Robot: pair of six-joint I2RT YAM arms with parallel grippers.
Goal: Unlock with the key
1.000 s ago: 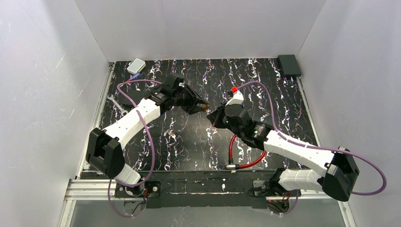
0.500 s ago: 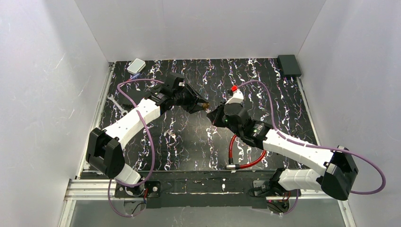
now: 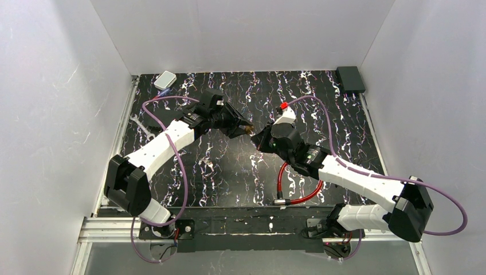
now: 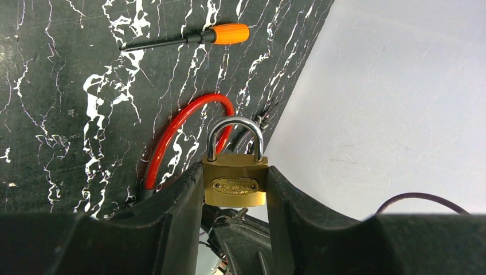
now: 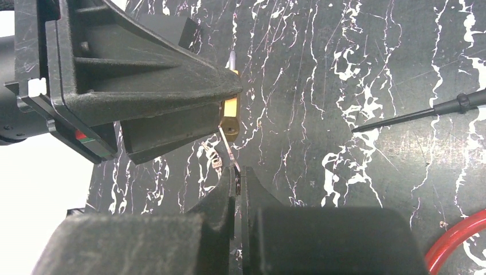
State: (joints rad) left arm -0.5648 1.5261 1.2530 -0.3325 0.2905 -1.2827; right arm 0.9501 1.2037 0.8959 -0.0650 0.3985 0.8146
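My left gripper is shut on the brass padlock, held in the air over the table's middle with its silver shackle closed. The padlock also shows in the right wrist view and the top view. My right gripper is shut on a small silver key. The key's tip meets the padlock's bottom face; how deep it sits I cannot tell. A key ring lies on the table below. From above, the left gripper and right gripper nearly touch.
A small orange-handled, black-shafted screwdriver lies on the marbled table, its shaft also in the right wrist view. A red cable loops near the front. A silver wrench, a white box and a black box sit at the edges.
My right gripper has crept slightly left toward the padlock with the key. The left arm has stayed still.
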